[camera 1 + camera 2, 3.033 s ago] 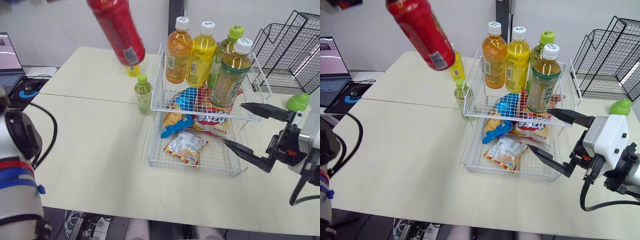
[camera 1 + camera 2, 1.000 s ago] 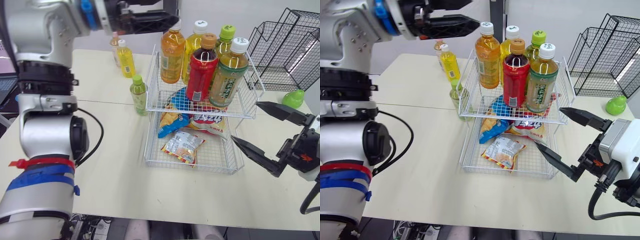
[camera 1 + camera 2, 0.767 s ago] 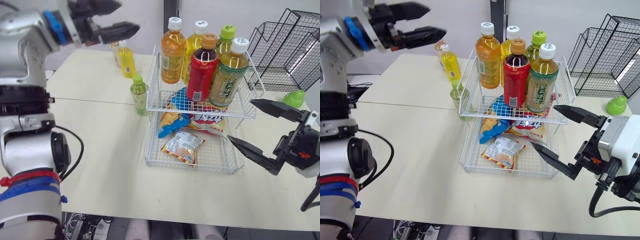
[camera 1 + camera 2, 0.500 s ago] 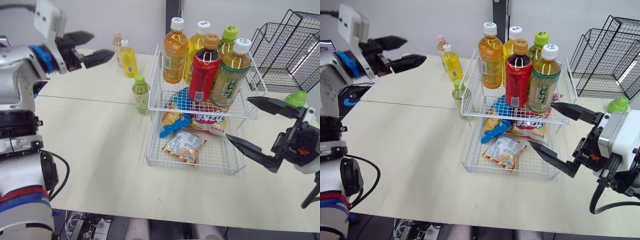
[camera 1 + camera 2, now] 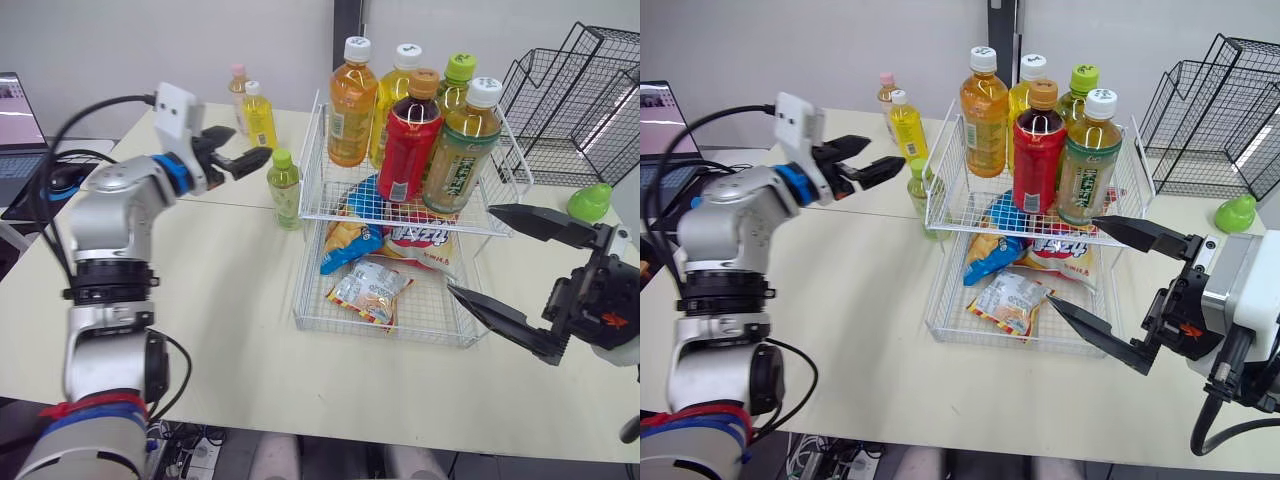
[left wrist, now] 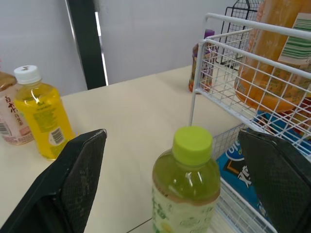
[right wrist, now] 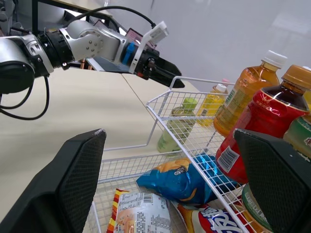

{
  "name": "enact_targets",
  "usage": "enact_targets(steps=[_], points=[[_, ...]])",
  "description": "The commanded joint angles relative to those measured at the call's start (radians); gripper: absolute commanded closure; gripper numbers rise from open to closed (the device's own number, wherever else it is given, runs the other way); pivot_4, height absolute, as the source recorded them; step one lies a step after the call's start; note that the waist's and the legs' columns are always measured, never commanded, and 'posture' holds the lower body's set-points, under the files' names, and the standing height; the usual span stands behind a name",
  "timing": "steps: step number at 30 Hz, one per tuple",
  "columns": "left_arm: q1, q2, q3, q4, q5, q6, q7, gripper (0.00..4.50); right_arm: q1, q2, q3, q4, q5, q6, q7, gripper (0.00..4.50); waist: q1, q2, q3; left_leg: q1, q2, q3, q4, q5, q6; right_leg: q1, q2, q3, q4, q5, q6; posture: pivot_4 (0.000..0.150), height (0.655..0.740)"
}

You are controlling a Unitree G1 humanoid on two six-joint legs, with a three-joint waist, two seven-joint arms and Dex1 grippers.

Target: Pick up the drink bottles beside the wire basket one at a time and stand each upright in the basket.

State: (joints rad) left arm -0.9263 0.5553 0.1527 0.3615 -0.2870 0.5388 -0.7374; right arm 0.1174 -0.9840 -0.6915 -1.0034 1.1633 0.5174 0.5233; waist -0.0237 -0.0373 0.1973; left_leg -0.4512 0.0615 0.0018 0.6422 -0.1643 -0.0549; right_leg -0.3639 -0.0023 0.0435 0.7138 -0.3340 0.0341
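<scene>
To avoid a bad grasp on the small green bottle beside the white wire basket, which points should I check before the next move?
1. Left gripper open: ok.
2. Small green plastic bottle with lime cap upright, centred ahead of that gripper: ok.
3. Room for a finger between that bottle and the white wire basket: cannot tell.
4. Free place in the basket's upper tier, front left: ok.
5. Right gripper open, away from the left arm's path: ok.

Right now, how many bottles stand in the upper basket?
5: orange bottle and yellow bottle at the back, green-capped bottle beside them, red bottle and tea bottle in front. More may hide behind.
</scene>
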Motion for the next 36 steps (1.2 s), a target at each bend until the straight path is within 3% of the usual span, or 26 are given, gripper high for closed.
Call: enact_targets(steps=[1, 7, 17, 22, 28, 36], points=[[0.0, -0.038, -0.009, -0.051, 0.015, -0.009, 0.081, 0.03, 0.022, -0.025, -0.05, -0.033, 0.04, -0.004, 0.003, 0.0, -0.001, 0.0, 0.0, 0.0, 0.0, 0.0, 0.0, 0.0, 0.0, 0.0, 0.0, 0.0, 0.0, 0.0, 0.0, 0.15, 0.7268], [-0.025, -0.119, -0.027, 0.012, 0.069, -0.049, 0.225, 0.03, 0.045, -0.052, -0.068, -0.044, 0.068, -0.021, -0.01, 0.0, -0.004, 0.0, 0.0, 0.0, 0.0, 0.0, 0.0, 0.0, 0.0, 0.0, 0.0, 0.0, 0.0, 0.0, 0.0, 0.15, 0.7268], [-0.079, -0.172, -0.049, 0.111, 0.081, -0.097, 0.235, 0.03, 0.071, -0.08, -0.097, -0.044, 0.111, -0.04, -0.027, 0.0, -0.003, 0.0, 0.0, 0.0, -0.001, 0.0, 0.0, 0.0, 0.0, 0.0, 0.0, 0.0, 0.0, 0.0, 0.001, 0.15, 0.7268], [-0.097, -0.181, -0.037, 0.155, 0.069, -0.097, 0.242, 1.16, 0.086, -0.091, -0.106, -0.044, 0.13, -0.054, -0.037, 0.0, -0.003, 0.0, 0.0, 0.0, -0.001, 0.0, 0.0, 0.0, 0.0, 0.0, 0.0, 0.0, 0.0, 0.0, 0.001, 0.15, 0.7268], [-0.114, -0.174, -0.047, 0.195, 0.081, -0.149, 0.228, 3.07, 0.108, -0.097, -0.118, -0.044, 0.144, -0.068, -0.047, 0.0, -0.003, 0.0, 0.0, 0.0, -0.001, 0.0, 0.0, 0.0, 0.0, 0.0, 0.0, 0.0, 0.0, 0.0, 0.001, 0.15, 0.7268], [-0.103, -0.106, -0.031, 0.114, 0.055, -0.088, 0.159, 3.14, 0.138, -0.085, -0.094, -0.044, 0.1, -0.088, -0.059, 0.0, -0.005, -0.001, 0.0, 0.0, -0.001, 0.0, 0.0, 0.0, 0.0, 0.0, 0.0, 0.0, 0.0, -0.001, 0.002, 0.15, 0.7268]])
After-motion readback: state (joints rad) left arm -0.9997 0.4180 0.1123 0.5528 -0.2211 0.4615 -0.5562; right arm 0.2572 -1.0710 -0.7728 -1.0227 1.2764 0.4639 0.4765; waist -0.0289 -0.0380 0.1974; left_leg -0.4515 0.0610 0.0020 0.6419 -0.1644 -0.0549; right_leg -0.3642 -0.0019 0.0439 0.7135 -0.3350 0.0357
